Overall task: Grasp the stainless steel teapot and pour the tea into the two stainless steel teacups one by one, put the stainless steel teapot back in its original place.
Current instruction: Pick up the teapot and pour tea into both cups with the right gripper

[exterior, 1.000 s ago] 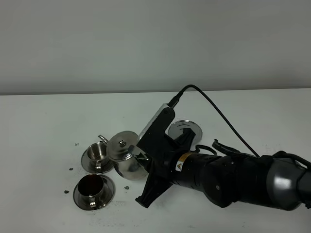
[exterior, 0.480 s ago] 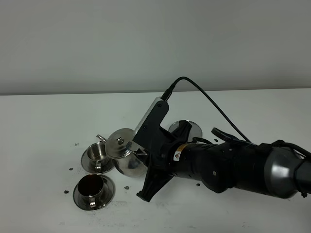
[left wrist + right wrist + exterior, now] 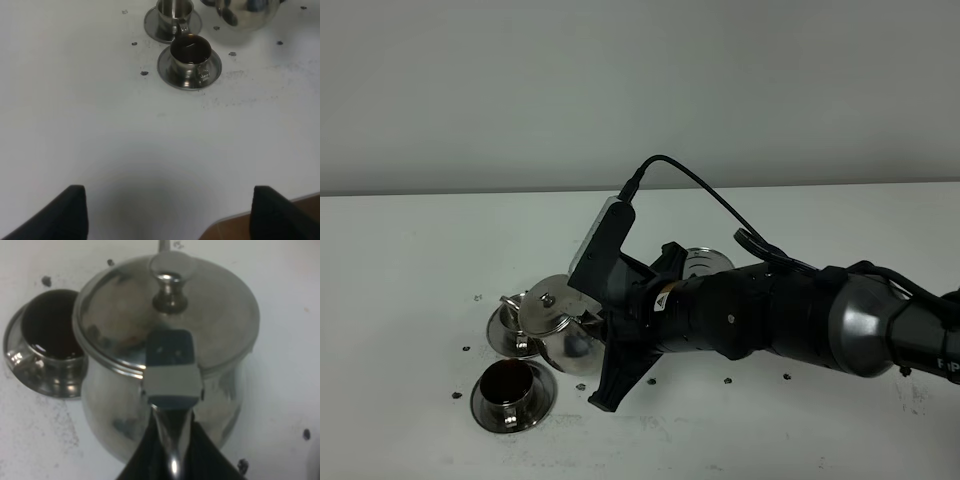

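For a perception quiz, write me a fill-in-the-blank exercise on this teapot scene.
The right gripper is shut on the stainless steel teapot's ____.
The near teacup and far teacup each sit on a ____.
The near teacup holds dark ____.
The left gripper is ____, holding nothing.
Missing: handle; saucer; tea; open.

A plain, pale grey wall stands behind a flat white tabletop, all of it softly and evenly lit. Small dark specks dot the top, and a brown strip shows past its near edge.
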